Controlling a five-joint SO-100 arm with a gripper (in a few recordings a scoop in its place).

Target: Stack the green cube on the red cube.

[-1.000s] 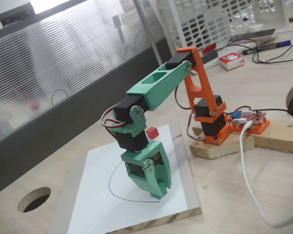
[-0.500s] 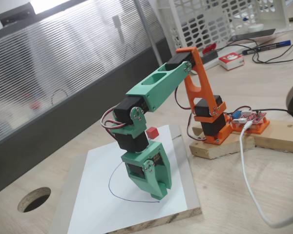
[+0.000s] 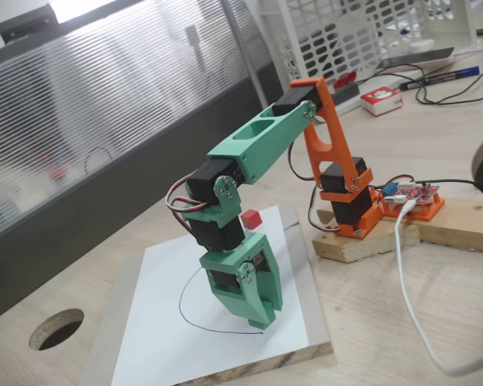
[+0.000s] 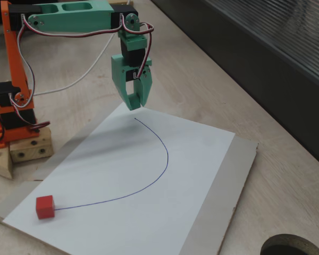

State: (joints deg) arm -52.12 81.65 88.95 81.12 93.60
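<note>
Gripper (image 4: 135, 104), closed on the green cube, hovers well apart from corner-placed red cube (image 4: 44, 206).

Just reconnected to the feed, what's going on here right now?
The arm's gripper hangs above the far end of the white sheet, near the top of the drawn curve, with the green cube between its fingers. The red cube sits alone at the sheet's near left corner, far from the gripper. Nothing is stacked on it yet.

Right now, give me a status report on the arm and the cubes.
Gripper above the white sheet, fingers closed, green cube held. Red cube at the sheet's near-left corner, well clear. Green cube between the fingertips. Path unobstructed.
</note>
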